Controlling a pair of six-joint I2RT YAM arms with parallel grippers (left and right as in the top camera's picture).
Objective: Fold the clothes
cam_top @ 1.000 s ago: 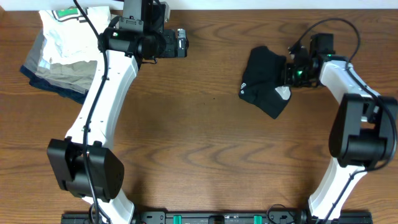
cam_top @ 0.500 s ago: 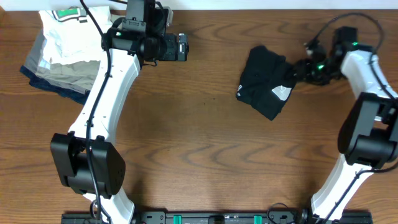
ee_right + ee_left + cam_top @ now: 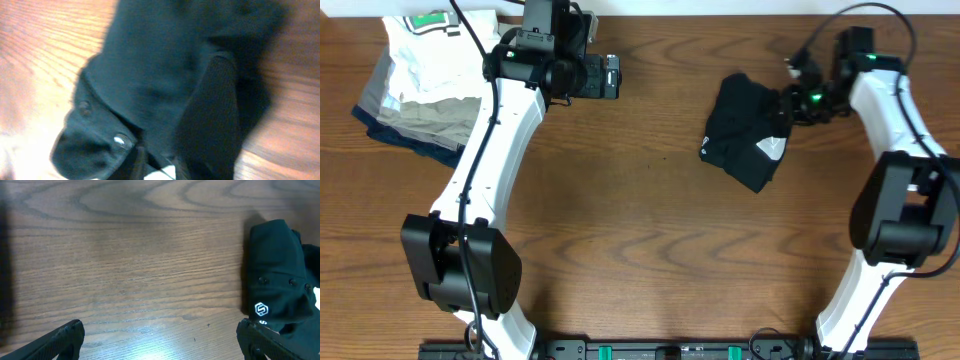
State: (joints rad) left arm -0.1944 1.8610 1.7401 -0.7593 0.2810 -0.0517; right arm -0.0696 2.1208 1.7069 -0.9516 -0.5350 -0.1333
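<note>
The black garment [image 3: 745, 135] lies bunched on the wooden table at the right, with a white patch at its lower right. My right gripper [image 3: 790, 106] is at its right edge. In the right wrist view the fingers [image 3: 210, 120] stand close together with black cloth [image 3: 150, 65] and a white label below them, and the gripper [image 3: 160, 165] is still closing above the garment. My left gripper [image 3: 616, 76] hovers open and empty, left of the garment. In the left wrist view its fingertips [image 3: 62, 337] stand wide apart over bare wood, and the garment [image 3: 275, 270] with its white logo lies at the right.
A pile of folded white, khaki and navy garments [image 3: 420, 85] lies at the table's far left corner. The far table edge runs just behind both grippers. Bare wood lies between the grippers and toward the front.
My right gripper swung out to the right, then came back up and left against the garment's edge. The garment's left corner shifted slightly left. The left arm barely moved.
</note>
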